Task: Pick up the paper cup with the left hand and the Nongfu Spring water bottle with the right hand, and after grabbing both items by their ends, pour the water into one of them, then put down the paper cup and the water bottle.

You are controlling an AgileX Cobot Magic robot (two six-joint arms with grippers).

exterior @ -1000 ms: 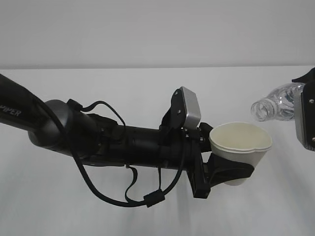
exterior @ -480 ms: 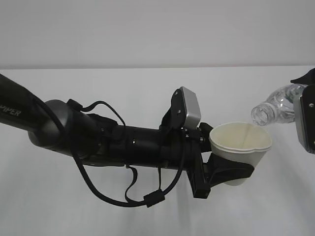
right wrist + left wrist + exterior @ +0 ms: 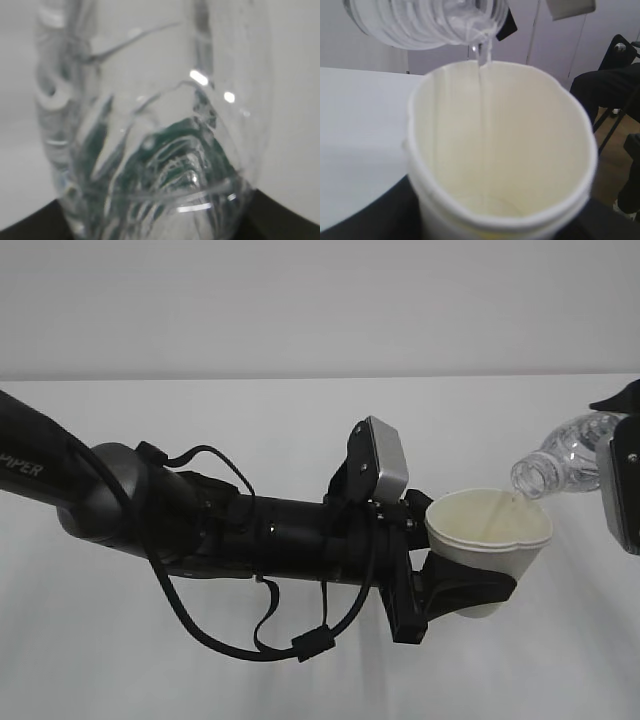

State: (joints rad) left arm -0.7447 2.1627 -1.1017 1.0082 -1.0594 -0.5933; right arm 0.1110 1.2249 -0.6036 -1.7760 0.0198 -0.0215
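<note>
1. One paper cup (image 3: 490, 540) is held above the white table (image 3: 150, 670), at the right of centre in the exterior view; it is white outside, cream inside, with a rolled rim pressed slightly out of round, and it tapers to the base.
2. The cup stands nearly upright, mouth up, long axis close to vertical.
3. One Nongfu Spring water bottle (image 3: 565, 455), clear ribbed plastic with no cap, lies tilted with its long axis slanting down to the left; its open neck is just above the cup's far-right rim.
4. A thin clear stream of water (image 3: 482, 75) runs from the neck down the cup's inner wall.
5. The left hand (image 3: 450, 585), a black gripper with a grey block on top, clasps the cup's lower body between its jaws.
6. The right hand (image 3: 622, 490), at the right edge, grasps the bottle's base end; the right wrist view shows the clear body with a dark green label (image 3: 175, 165) up close.
7. One black arm (image 3: 150, 510) with loose cables and white "PIPER" lettering carries the left hand.
</note>
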